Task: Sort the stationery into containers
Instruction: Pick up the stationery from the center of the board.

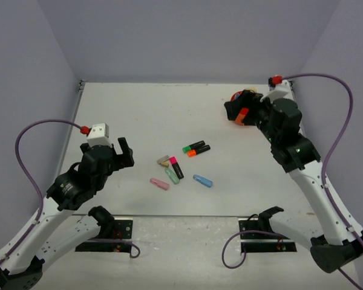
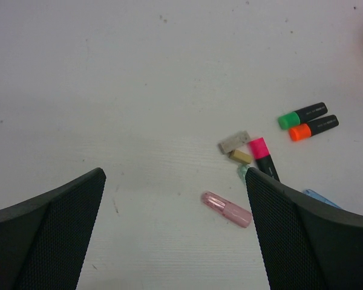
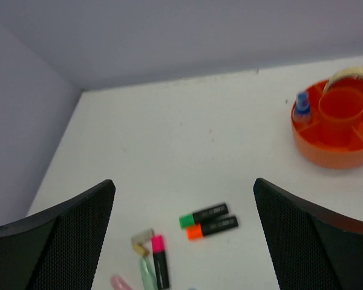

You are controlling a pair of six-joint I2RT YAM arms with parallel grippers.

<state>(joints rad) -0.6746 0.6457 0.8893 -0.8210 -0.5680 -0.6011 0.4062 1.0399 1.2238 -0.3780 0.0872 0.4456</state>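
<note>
Both the left hand and the right hand are spread wide and empty, the round bright orange plastic tub sits at two o'clock on the worktop, so the next step seems a reach for the green-capped black highlighter lying loose at centre.

Bare table rings the stationery — right arm overhangs the orange tub.

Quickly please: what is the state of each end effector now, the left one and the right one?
Left end effector: open, holding nothing.
Right end effector: open, holding nothing.
</note>
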